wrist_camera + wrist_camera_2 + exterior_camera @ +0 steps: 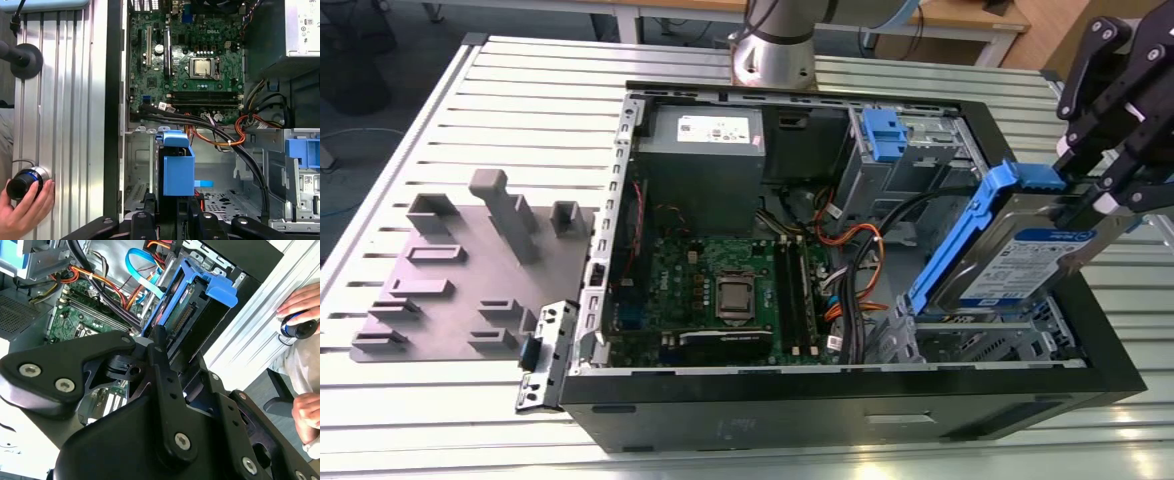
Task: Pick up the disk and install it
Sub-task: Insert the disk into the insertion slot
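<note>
Light: bright, even, from overhead.
Glare: slatted table (250, 335) washed near-white in the second wrist view.
Shadows: soft, deepest inside the computer case (787, 410).

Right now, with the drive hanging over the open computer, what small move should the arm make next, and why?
Probably ease it straight down a little. The gripper is shut on the disk, which hangs tilted, its lower end over the metal bay, with black cables close beside it, so a slow descent seems safest.

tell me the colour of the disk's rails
Blue. The rails on the disk show best in the exterior view, with the gripper holding it.
</note>
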Robot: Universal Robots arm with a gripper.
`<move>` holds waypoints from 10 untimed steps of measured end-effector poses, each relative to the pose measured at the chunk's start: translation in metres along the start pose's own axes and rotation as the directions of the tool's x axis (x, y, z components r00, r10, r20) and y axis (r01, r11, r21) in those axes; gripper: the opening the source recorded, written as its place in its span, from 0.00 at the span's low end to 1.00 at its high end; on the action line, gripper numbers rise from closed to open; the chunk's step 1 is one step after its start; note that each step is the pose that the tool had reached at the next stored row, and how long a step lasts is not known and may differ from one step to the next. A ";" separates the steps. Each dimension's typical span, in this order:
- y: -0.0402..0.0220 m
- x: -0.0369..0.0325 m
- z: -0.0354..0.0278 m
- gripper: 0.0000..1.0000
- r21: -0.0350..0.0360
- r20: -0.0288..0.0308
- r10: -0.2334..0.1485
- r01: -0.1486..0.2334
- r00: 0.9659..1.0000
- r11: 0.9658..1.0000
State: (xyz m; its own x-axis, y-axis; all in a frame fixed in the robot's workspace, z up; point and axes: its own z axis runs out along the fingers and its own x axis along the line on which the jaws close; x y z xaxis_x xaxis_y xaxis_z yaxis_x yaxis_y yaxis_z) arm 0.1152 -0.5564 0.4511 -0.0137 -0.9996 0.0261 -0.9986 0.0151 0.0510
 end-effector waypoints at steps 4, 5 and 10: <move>-0.0011 -0.0002 0.0069 0.35 0.000 0.000 0.000 0.000 1.000 1.000; -0.0012 -0.0003 0.0088 0.35 0.000 0.000 0.000 0.000 1.000 1.000; -0.0018 -0.0005 0.0178 0.35 0.000 0.000 0.000 0.000 1.000 1.000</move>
State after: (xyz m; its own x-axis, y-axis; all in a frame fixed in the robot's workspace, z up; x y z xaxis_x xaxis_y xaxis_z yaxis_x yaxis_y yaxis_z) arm 0.1160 -0.5564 0.4331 -0.0137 -0.9996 0.0260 -0.9986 0.0150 0.0511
